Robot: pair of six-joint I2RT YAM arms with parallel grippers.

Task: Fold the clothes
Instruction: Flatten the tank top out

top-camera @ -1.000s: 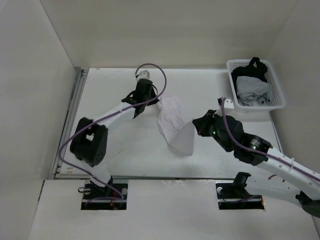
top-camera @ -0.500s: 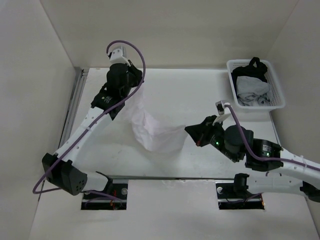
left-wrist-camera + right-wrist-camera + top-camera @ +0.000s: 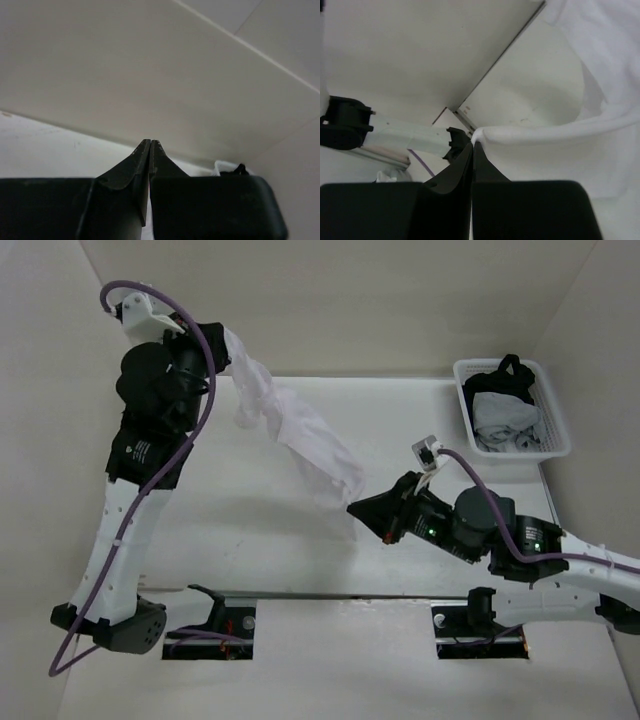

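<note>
White tabletop [image 3: 250, 520], walled in white on three sides, fills the scene. Nearest, at about 5 o'clock on it, the right gripper [image 3: 353, 508] is clenched on the lower edge of the clothes [image 3: 300, 435]; its wrist view shows only a thin hem caught at the very fingertips. The garment runs as a wrinkled, bunched band toward 10 o'clock, where the left gripper [image 3: 220, 342], raised high, is clamped on the other end (its own camera shows almost no cloth between the closed fingers). Farthest, at 2 o'clock, a basket [image 3: 562, 435] holds other laundry. My judgement: widening the span could tug the hem from that shallow right pinch, and lowering the cloth while roped would land it bunched, not flat.
</note>
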